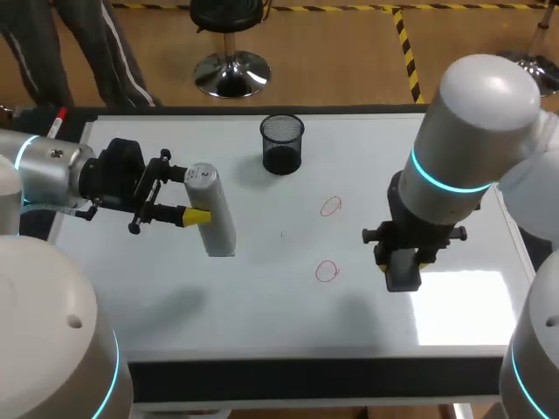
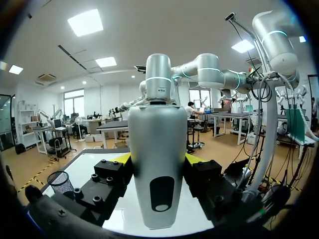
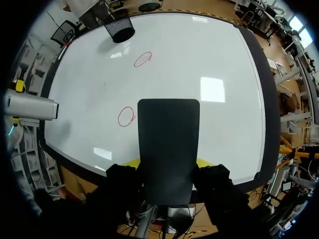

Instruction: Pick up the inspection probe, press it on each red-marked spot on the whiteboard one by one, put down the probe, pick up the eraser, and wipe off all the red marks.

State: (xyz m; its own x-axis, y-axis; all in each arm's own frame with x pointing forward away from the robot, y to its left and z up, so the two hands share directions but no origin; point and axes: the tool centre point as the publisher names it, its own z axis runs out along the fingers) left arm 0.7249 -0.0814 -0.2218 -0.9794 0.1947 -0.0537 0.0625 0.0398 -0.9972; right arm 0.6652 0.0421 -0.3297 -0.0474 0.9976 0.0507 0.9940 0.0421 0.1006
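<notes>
silver-grey cylindrical probe (image 2: 157,164) stands upright in the left gripper (image 1: 194,194), whose yellow-tipped fingers pinch its body from both sides. it is held over the left part of the glossy white whiteboard (image 1: 262,297), well apart from the marks. the right gripper (image 3: 167,163) is clamped on a black rectangular eraser (image 3: 168,134), one finger at each long edge. it hangs above the board just beside the nearer red ring (image 1: 326,271). the farther red ring (image 1: 330,206) lies between the nearer one and a black wire-mesh cup (image 1: 282,144). both rings look whole and unsmeared — so no wiping is done. whether the probe has pressed either spot cannot be told from here, though with the eraser in hand the task seems to be at the changeover. left to do, as i judge it: set the probe down and wipe both rings off.
</notes>
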